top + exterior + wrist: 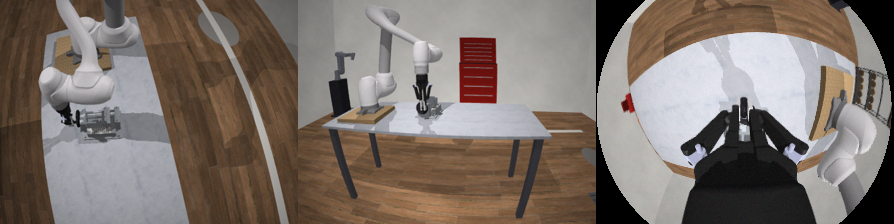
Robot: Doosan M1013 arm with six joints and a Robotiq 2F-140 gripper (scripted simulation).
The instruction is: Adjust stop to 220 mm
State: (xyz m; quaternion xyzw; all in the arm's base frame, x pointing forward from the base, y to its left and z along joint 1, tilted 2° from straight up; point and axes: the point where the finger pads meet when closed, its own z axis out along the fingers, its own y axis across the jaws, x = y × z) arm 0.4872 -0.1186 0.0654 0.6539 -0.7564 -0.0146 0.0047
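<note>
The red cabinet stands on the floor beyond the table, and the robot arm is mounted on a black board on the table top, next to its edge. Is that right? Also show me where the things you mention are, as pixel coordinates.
Not quite: the board (62, 65) (356, 119) (816, 117) is light wood brown, not black, as the exterior view shows. The rest of the statement can stand.

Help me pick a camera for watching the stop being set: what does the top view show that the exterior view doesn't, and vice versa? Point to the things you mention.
Top only: speckled markings on the fixture's pale strip (101, 131).
Exterior only: the red cabinet (478, 83) (627, 103) and table legs (531, 179).
Both: the handwheel (78, 118) (418, 109) (744, 103), the gripper (73, 122) (422, 105) (743, 103) and the wooden board (62, 62) (349, 117) (831, 82).
</note>
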